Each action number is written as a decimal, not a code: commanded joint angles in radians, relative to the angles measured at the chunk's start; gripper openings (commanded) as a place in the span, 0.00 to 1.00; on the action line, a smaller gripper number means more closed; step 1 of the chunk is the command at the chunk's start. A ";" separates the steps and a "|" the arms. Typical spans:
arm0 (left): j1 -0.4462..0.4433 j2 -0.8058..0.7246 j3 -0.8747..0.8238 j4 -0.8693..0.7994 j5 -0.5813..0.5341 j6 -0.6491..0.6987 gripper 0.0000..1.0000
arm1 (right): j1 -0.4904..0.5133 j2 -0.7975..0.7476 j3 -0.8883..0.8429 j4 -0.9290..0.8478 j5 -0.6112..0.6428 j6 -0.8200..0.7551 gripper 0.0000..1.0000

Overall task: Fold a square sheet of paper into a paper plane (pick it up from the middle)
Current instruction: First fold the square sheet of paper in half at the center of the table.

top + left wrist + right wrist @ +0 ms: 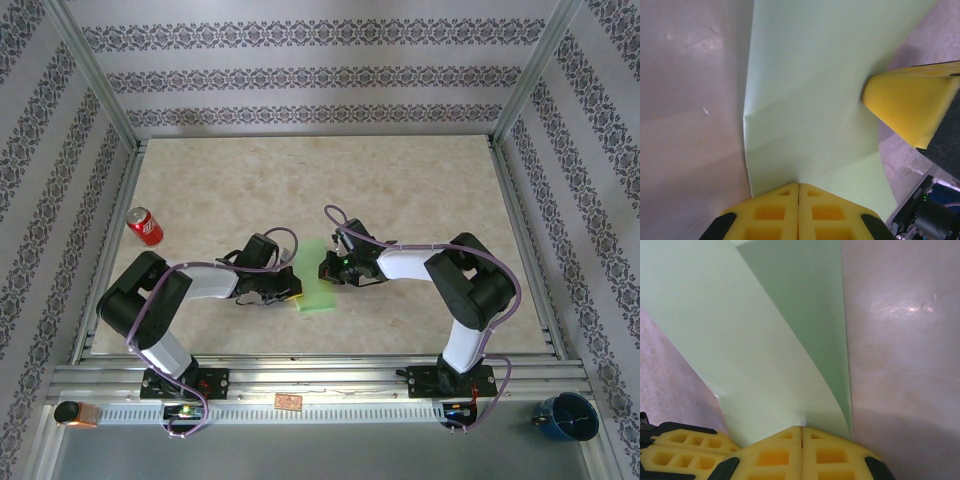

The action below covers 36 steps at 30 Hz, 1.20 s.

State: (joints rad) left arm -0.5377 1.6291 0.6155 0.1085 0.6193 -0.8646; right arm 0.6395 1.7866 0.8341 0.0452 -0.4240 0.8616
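Spanning left pincer (799, 192), right pincer (801, 435), pinched paper (318, 296)

Black at the joints and bases, white along the links of left arm (150, 300) and right arm (470, 290). Draped in thin purple cables (335, 215) (one slack loop off each wrist). Tipped with bright yellow fingers (775, 215), blocky, moulded with square pockets, backed in black. Lit by a small green light (345, 262) near the right wrist.
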 commanded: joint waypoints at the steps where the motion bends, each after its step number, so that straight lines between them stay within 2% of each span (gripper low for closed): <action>1: -0.015 -0.041 -0.033 -0.100 -0.046 0.018 0.09 | 0.009 0.037 -0.035 -0.134 0.092 0.002 0.00; 8: -0.040 -0.150 -0.060 0.033 -0.029 -0.076 0.10 | 0.008 0.031 -0.041 -0.131 0.094 0.009 0.00; 16: -0.044 -0.040 -0.098 0.117 0.004 -0.077 0.11 | 0.009 0.033 -0.045 -0.127 0.093 0.009 0.00; 21: -0.045 -0.029 -0.139 0.046 -0.033 -0.040 0.11 | 0.010 0.032 -0.050 -0.125 0.094 0.012 0.00; 25: -0.047 -0.088 -0.164 -0.021 -0.054 -0.013 0.11 | 0.010 0.030 -0.053 -0.125 0.093 0.010 0.00; 31: -0.055 -0.174 -0.096 -0.057 -0.039 -0.020 0.12 | 0.010 0.024 -0.052 -0.131 0.094 0.011 0.00; 36: -0.062 -0.170 -0.049 -0.012 -0.020 -0.056 0.12 | 0.009 0.018 -0.052 -0.131 0.097 0.011 0.00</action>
State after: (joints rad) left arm -0.5865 1.4658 0.5323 0.0963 0.5915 -0.9039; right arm 0.6399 1.7809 0.8284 0.0494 -0.4122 0.8654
